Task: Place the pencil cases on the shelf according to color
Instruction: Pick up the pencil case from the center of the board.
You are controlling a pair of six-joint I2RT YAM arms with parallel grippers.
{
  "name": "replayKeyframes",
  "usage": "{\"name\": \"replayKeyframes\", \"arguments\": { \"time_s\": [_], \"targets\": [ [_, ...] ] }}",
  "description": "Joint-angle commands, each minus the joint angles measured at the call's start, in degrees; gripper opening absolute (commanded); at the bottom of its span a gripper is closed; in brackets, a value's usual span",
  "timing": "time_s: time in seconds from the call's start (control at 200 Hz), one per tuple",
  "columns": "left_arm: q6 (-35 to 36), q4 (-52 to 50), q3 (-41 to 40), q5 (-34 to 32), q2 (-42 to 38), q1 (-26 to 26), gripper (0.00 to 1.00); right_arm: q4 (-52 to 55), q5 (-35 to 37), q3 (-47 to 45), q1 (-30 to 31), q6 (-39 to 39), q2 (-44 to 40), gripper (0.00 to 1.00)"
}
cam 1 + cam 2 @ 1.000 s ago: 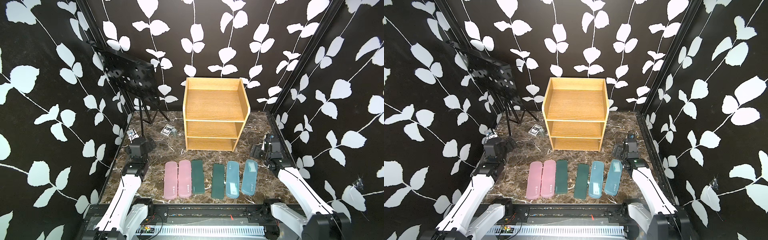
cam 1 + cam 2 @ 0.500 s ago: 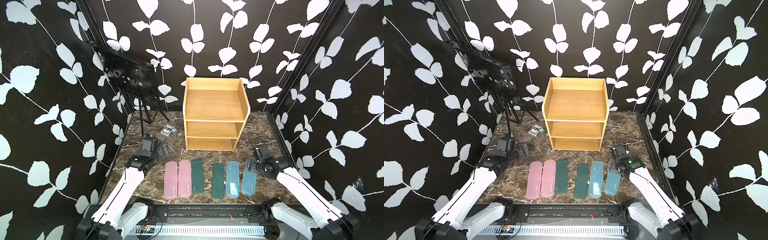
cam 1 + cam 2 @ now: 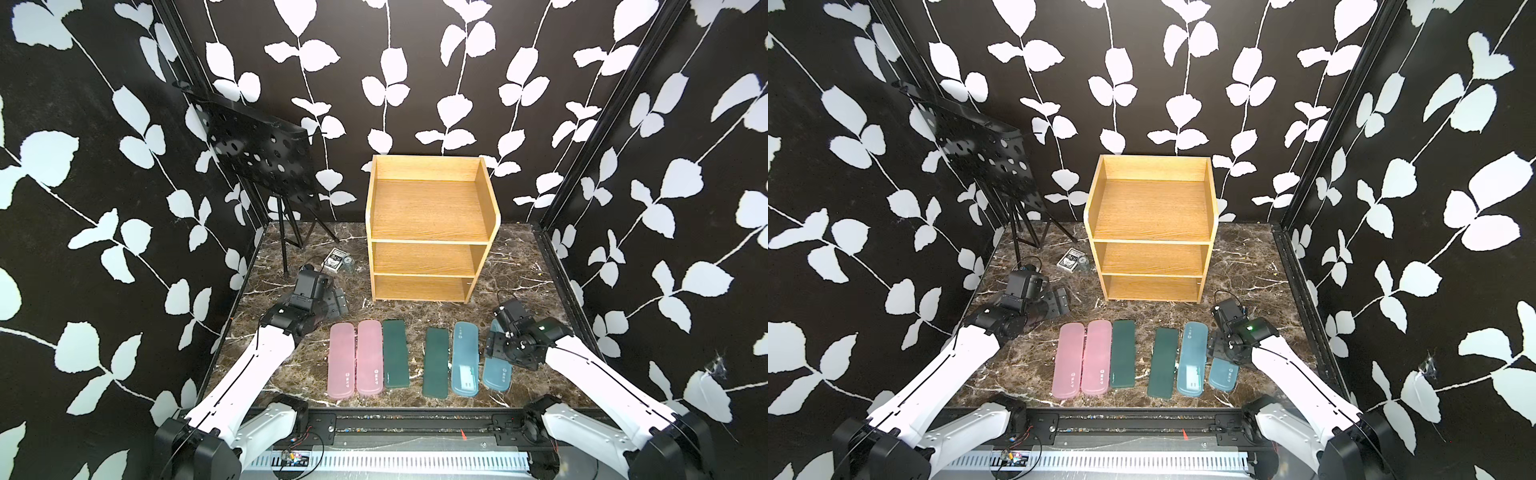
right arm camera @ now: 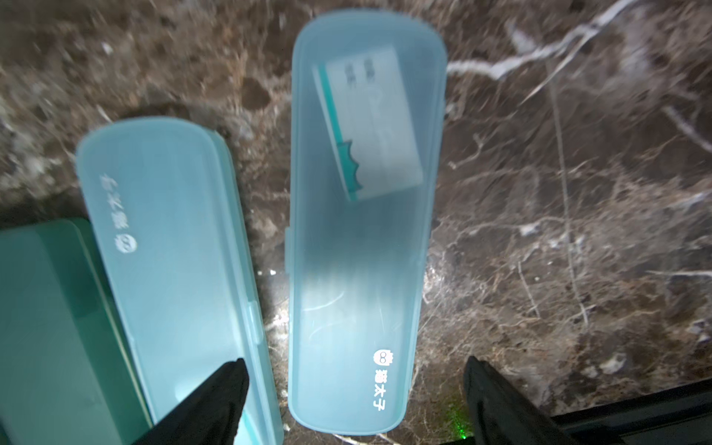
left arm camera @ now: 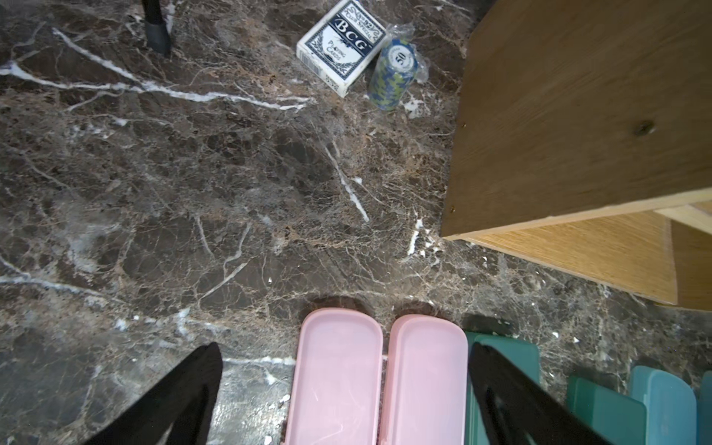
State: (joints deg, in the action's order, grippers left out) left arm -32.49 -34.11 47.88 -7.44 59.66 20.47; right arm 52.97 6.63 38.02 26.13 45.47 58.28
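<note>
The right gripper (image 4: 354, 362) hangs, jaws wide, over the outer blue pencil case (image 4: 362, 250) on the desk (image 4: 578, 192); one jaw seems to overlap the neighbouring blue case (image 4: 165, 250), so descending could snag both.

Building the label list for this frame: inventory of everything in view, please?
pink pencil cases: 2, translucent pink, side by side, left end of the table row
dark green pencil cases: 2, opaque green, middle of row, gap between
light blue pencil cases: 2, translucent blue, right end of row
shelf: 1, light wood, three empty tiers, behind the row
perforated stand: 1, black, back left corner
card box: 1, blue and white, between stand and shelf
chip stack: 1, blue and yellow-green, beside card box
table: 1, dark brown marble, under everything
left gripper: 1, black, open, just behind pink cases
right gripper: 1, black, open, above rightmost blue case
</note>
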Motion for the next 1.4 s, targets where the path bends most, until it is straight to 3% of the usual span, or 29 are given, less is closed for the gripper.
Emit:
{"name": "replayKeyframes", "arguments": {
  "time_s": [0.0,0.735,1.395],
  "targets": [
    [0.84,-0.14,1.89,0.93,0.56,0.69,0.99,0.01,0.48,-1.99,1.81,3.44,0.34,0.91],
    [0.83,0.45,5.65,-1.74,7.27,8.56,0.99,-0.50,0.06,-5.51,5.06,7.66,1.74,0.92],
    [2.18,2.10,6.42,-0.67,9.34,9.06,0.99,-4.88,0.65,-4.05,7.95,11.64,6.89,0.91]
  ]
}}
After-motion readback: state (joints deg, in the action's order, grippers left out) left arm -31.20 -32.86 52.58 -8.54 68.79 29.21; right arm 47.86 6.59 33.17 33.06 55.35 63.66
